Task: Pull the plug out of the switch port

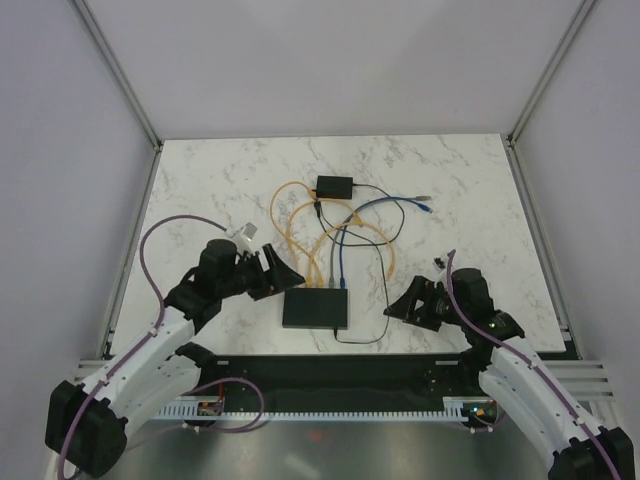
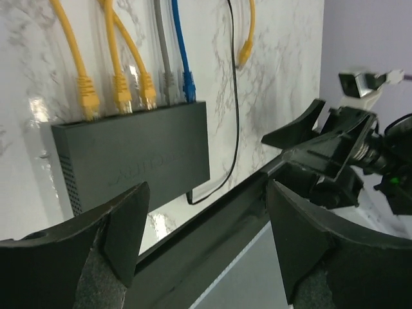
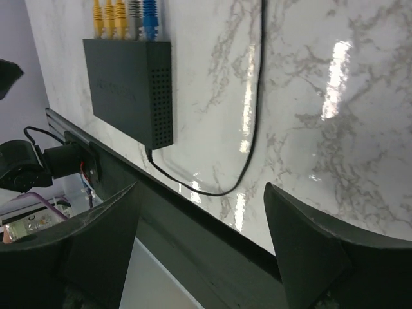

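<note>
The switch (image 1: 316, 308) is a flat black box near the table's front edge. Three yellow plugs (image 2: 122, 96), a grey plug (image 2: 168, 84) and a blue plug (image 2: 188, 82) sit in the sockets on its far edge. It also shows in the left wrist view (image 2: 138, 158) and the right wrist view (image 3: 129, 90). My left gripper (image 1: 275, 272) is open and empty, just left of the switch. My right gripper (image 1: 405, 302) is open and empty, a little to its right. Neither touches the switch or a cable.
A smaller black box (image 1: 334, 185) with thin black leads lies at the back. Yellow, grey and blue cables loop between it and the switch. A black lead (image 3: 251, 129) curves from the switch's near right corner to the right and back toward the rear of the table.
</note>
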